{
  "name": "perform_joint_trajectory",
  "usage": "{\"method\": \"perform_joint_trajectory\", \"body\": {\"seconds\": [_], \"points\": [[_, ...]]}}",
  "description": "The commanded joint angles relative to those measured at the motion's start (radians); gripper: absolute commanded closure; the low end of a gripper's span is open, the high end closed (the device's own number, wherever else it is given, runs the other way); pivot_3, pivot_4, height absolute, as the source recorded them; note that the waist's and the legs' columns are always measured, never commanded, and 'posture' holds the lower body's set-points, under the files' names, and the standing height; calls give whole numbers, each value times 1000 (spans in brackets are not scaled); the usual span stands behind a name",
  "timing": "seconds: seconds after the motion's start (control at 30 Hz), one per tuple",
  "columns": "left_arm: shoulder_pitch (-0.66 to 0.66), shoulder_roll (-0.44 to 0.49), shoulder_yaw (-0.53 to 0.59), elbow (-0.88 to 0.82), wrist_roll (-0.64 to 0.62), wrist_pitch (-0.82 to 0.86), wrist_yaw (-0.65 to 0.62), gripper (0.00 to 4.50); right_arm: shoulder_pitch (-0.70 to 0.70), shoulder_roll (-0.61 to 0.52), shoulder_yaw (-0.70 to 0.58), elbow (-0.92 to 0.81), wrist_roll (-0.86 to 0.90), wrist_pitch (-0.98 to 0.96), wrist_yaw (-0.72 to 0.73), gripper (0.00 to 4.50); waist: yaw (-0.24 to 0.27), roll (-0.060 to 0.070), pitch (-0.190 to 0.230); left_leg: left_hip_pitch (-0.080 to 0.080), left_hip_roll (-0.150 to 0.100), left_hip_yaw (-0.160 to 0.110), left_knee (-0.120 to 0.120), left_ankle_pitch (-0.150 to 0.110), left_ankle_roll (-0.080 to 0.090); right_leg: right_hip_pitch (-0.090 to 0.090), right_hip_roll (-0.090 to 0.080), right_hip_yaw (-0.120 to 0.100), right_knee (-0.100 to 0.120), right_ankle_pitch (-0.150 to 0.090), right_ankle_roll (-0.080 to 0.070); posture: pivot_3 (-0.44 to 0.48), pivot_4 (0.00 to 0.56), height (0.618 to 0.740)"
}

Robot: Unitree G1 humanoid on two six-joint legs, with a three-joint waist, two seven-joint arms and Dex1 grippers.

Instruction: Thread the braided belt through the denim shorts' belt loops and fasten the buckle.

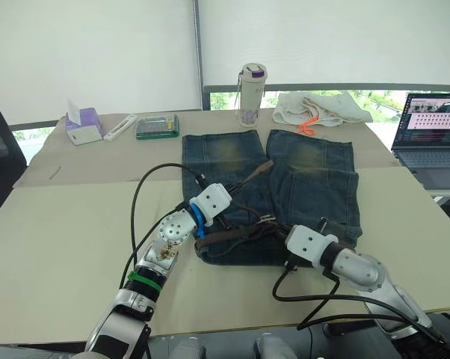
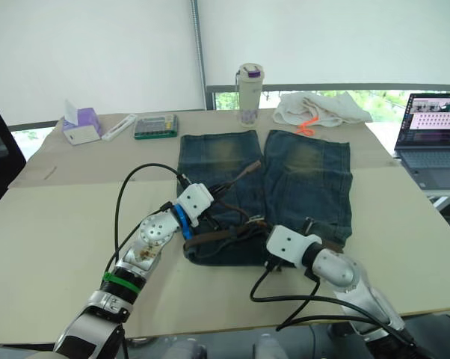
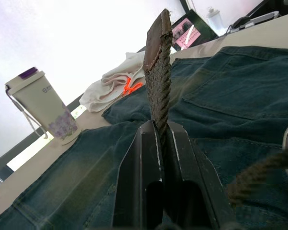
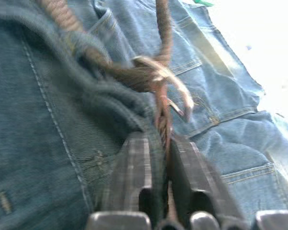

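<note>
Gripping braided belt, both pincers

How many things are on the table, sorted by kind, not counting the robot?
Clothing: 2, shorts and belt
Cloths: 1, towel
Drink containers: 1, bottle
Small items by the towel: 1, orange item
Tissue boxes: 1
Small items by the tissue box: 2, white stick and green case
Total: 8
</note>
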Motion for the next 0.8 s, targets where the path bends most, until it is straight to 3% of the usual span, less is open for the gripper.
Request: {"method": "perform_joint_trajectory", "body": {"seconds": [0.03,0.2,0.37,0.5,0.8], "points": [[-5,18,12,-39,31,-30,33,4500,15,32,-42,9,-31,-51,-58,4488,-1,0,0,0,0,0,0,0,0,0,0,0,0,1,-2,0,150,740],[4,40,-3,-54,70,-65,33,4500,21,47,-46,44,-121,-114,-128,4488,0,0,0,0,0,0,0,0,0,0,0,0,0,1,-2,0,150,740],[12,133,-62,-106,56,-25,-154,4500,7,9,-14,77,-294,-225,-195,4488,-1,0,0,0,0,1,0,0,0,0,0,0,1,1,-2,0,150,740],[-2,177,-87,-140,71,16,-234,4500,1,0,-9,120,-367,-288,-237,4488,0,0,0,1,-1,1,0,0,-1,0,0,0,0,1,-2,0,150,740],[-7,224,-111,-201,136,4,-260,4500,-10,13,-15,173,-479,-295,-290,4488,0,0,0,1,-1,1,0,0,0,1,0,0,1,1,-2,0,150,740]]}}
